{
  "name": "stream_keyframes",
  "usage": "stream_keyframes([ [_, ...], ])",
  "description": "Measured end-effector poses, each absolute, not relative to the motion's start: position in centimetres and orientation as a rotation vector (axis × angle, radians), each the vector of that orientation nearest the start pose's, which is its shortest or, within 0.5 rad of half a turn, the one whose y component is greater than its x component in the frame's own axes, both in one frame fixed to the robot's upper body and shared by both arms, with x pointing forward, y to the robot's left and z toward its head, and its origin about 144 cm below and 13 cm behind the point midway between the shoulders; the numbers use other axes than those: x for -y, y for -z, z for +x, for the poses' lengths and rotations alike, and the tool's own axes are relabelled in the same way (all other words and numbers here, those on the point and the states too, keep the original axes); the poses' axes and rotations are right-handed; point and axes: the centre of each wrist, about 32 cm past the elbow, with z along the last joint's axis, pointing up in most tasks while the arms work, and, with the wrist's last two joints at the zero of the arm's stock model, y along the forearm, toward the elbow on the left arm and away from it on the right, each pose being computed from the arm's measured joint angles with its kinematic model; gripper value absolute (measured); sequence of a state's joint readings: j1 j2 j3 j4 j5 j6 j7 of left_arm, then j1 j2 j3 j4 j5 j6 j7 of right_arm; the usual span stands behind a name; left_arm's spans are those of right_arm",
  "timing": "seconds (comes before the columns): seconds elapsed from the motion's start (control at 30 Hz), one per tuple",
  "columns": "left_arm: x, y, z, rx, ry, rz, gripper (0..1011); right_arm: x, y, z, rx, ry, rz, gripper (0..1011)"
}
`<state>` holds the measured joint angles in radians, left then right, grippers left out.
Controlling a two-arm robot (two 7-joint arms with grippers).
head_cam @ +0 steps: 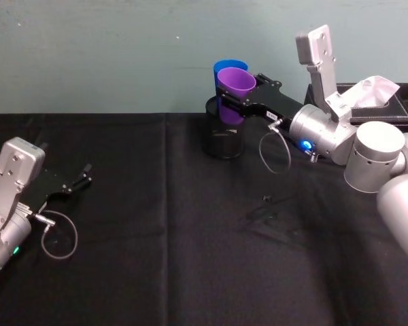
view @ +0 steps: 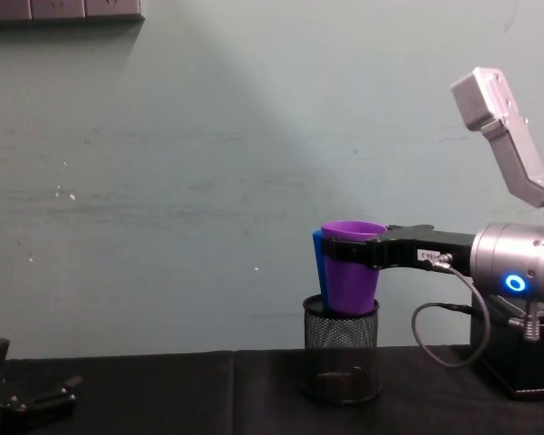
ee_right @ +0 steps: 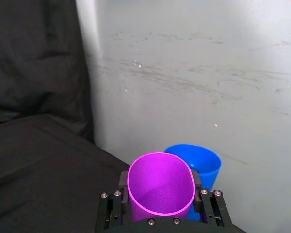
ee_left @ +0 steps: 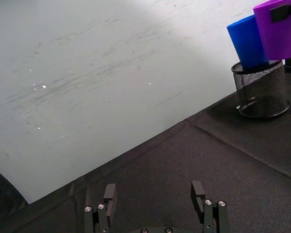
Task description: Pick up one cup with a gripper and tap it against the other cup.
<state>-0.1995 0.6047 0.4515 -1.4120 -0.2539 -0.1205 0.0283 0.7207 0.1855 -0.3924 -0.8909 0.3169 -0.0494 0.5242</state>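
Note:
My right gripper (head_cam: 239,100) is shut on the purple cup (head_cam: 235,81), holding it upright above the table at the back. Its jaws clamp the cup's (ee_right: 160,187) sides just under the rim. The blue cup (head_cam: 229,66) stands on a black wire-mesh pen holder (head_cam: 223,139), right behind the purple one. No gap shows between blue cup (ee_left: 247,41) and purple cup (ee_left: 281,34). The purple cup's (view: 349,281) base hangs at the holder's (view: 342,358) rim. My left gripper (head_cam: 81,180) rests open near the table's left side, far from both cups.
A black tissue box (head_cam: 374,95) with white tissue stands at the back right, behind my right arm. A pale green wall runs close behind the cups. Black cloth (head_cam: 190,258) covers the table. A cable loops under each wrist.

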Motion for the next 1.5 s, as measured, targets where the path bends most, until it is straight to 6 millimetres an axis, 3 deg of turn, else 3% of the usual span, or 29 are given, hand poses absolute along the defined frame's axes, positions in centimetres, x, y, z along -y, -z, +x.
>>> stream_keyframes([
  [0.37,-31.0,-114.0,48.9,0.285,-1.248,0.305,1000,23.5,-122.0,61.5,0.064,0.821,-0.045,723],
  [0.57,-31.0,-114.0,48.9,0.285,-1.248,0.304,1000,24.5,-121.8,59.1,0.068,0.797,-0.061,723],
  [0.8,-31.0,-114.0,48.9,0.285,-1.248,0.304,1000,25.4,-120.4,56.1,0.073,0.765,-0.082,723],
  [1.0,-31.0,-114.0,48.9,0.285,-1.248,0.304,1000,25.4,-118.0,53.8,0.065,0.747,-0.099,723],
  [1.5,-31.0,-114.0,48.9,0.285,-1.248,0.304,1000,24.9,-114.3,52.7,0.040,0.751,-0.165,723],
])
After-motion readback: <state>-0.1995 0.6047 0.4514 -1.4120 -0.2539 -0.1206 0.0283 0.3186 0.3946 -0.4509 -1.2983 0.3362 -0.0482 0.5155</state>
